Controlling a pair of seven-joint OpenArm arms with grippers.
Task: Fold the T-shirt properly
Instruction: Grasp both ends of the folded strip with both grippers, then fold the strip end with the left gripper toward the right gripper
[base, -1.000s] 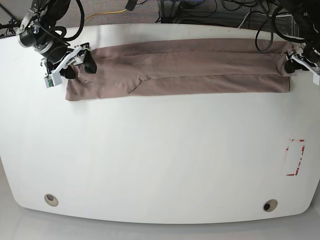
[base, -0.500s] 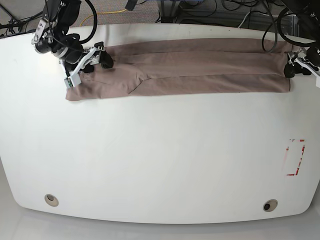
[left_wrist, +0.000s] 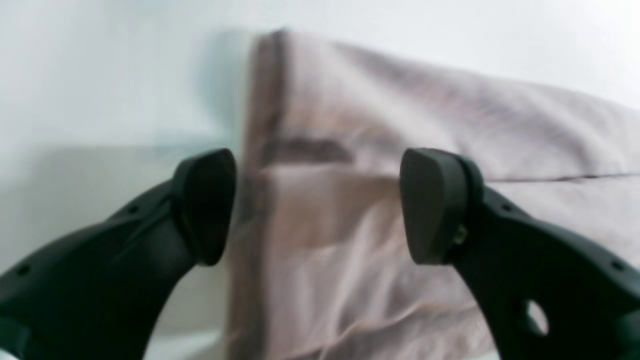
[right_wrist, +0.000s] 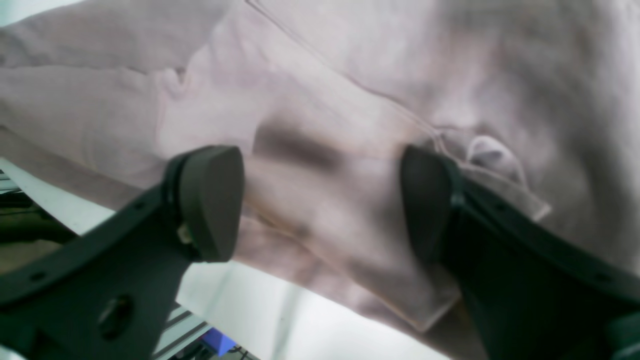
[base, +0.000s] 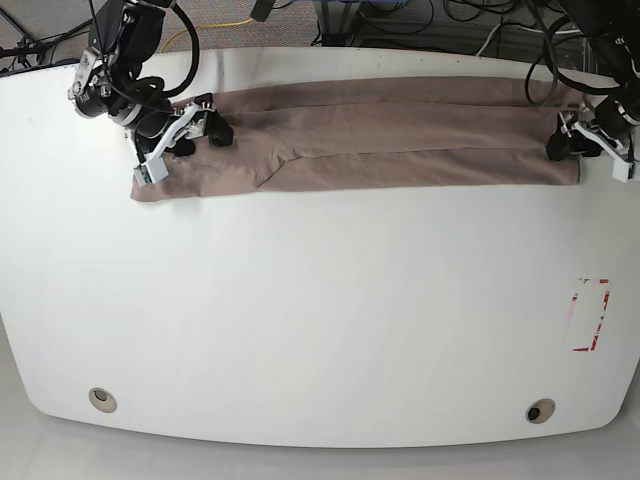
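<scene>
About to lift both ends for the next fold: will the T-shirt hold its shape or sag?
The T-shirt will probably sag in the middle: it lies as a long thin strip. Its wrinkles near the right gripper suggest soft, floppy cloth. The stacked layers may slide apart when lifted.

Mauve-brown T-shirt (base: 380, 135) lies folded into a long narrow strip along the far edge.
</scene>
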